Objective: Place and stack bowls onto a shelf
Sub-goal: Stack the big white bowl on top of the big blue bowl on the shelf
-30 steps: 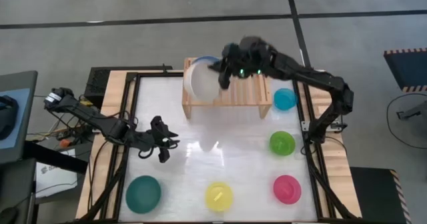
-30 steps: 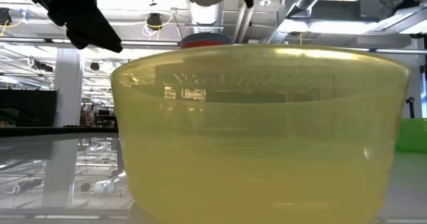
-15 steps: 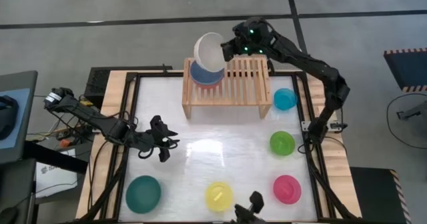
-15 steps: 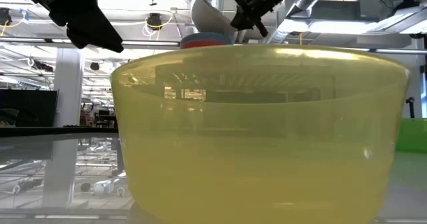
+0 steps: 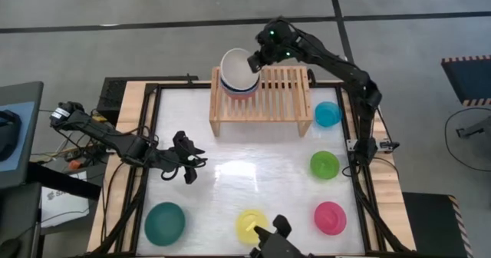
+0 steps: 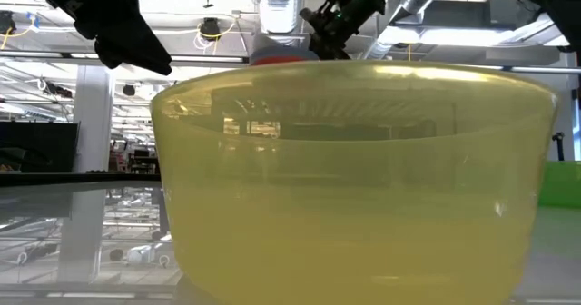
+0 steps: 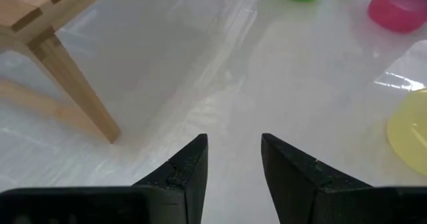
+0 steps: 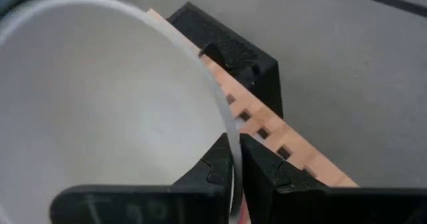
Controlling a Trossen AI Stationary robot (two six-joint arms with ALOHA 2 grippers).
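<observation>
A white bowl (image 5: 236, 68) sits mouth up in a slate blue bowl (image 5: 232, 90). That bowl is stacked on a red one at the left end of the light-wood shelf (image 5: 272, 97). My right gripper (image 5: 254, 61) is at the white bowl's right rim, shut on it; the bowl (image 8: 113, 97) fills the left half of its wrist view. My left gripper (image 5: 188, 168) hovers open over the table's left middle, holding nothing, its fingers (image 7: 233, 164) apart. The teal (image 5: 165, 222), yellow (image 5: 252, 226), pink (image 5: 330, 217), lime green (image 5: 324, 164) and cyan (image 5: 327, 114) bowls stand mouth up on the table. My right gripper pinches the white bowl's rim (image 8: 231, 144), on the side toward the table's right. One finger is inside the bowl and one outside. The fingers slant down from the far right. The bowl is upright, its lower part nested in the slate blue bowl.
The yellow bowl (image 6: 354, 178) stands close in front of the low camera and hides most of the table there. The shelf's middle and right slats (image 5: 288, 89) are bare. A dark object (image 5: 272, 239) shows at the near edge beside the yellow bowl.
My right gripper carried the white bowl toward the far edge, then down onto the stack at the shelf's left end. The bowl was tipped on its side a second ago; it now stands mouth up in the slate blue bowl. The gripper stayed shut on the rim.
</observation>
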